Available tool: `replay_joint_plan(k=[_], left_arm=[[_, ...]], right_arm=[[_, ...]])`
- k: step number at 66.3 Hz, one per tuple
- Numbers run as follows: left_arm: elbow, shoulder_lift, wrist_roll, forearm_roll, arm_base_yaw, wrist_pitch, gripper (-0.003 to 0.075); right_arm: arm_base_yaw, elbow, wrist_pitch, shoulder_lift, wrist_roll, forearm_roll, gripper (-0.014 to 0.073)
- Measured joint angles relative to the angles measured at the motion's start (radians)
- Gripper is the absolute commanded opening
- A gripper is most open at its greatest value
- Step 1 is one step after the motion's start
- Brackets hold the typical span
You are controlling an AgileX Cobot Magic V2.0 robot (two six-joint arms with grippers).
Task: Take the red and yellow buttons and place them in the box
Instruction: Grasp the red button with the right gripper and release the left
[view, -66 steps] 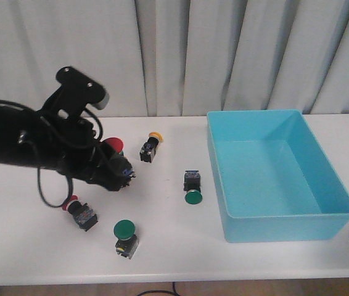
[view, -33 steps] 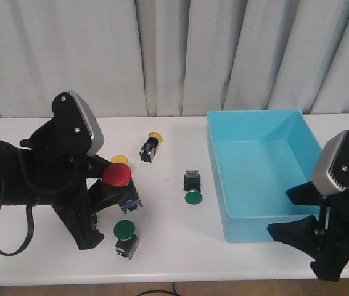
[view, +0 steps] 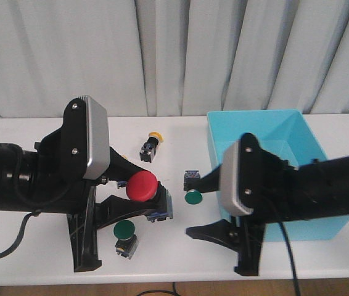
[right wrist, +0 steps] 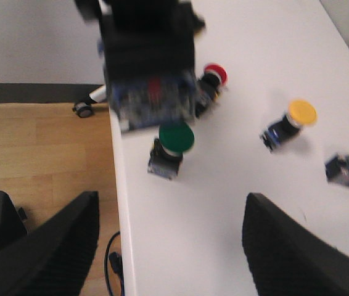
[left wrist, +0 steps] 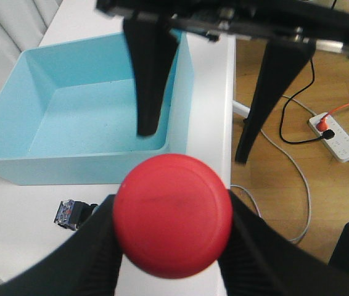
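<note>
My left gripper (view: pixel 139 198) is shut on a red button (view: pixel 142 186) and holds it in the air above the table's front left. In the left wrist view the red cap (left wrist: pixel 172 214) fills the space between the fingers (left wrist: pixel 94 246). The turquoise box (view: pixel 256 128) stands at the right, partly hidden by my right arm. My right gripper (view: pixel 227 246) is open and holds nothing, high in front of the box. A yellow button (view: pixel 151 146) lies on its side near the table's back. The right wrist view shows a yellow button (right wrist: pixel 291 122) and a small red button (right wrist: pixel 214 76).
A green button (view: pixel 125 233) stands near the front edge below the held button, and another green button (view: pixel 192 189) lies left of the box. The table's front edge (right wrist: pixel 120 203) runs between my right fingers, with wooden floor beyond. Cables and a power strip (left wrist: pixel 338 137) lie on the floor.
My left gripper has lifted the red button and carried it to the right, toward the camera. My right arm has swung in from the right edge to the front of the box.
</note>
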Motion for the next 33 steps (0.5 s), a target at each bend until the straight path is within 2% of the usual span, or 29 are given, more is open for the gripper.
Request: replay_joint_plan(k=[17, 33], left_arm=[[0.000, 0.000, 0.002, 0.000, 0.000, 0.004, 0.0199], [0.000, 0.000, 0.002, 0.000, 0.000, 0.004, 0.0199]], right_arm=[[0.114, -0.100, -0.002, 0.111, -0.084, 0.011, 0.0489], [0.130, -0.102, -0.011, 0.129, -0.124, 0.086, 0.0434]])
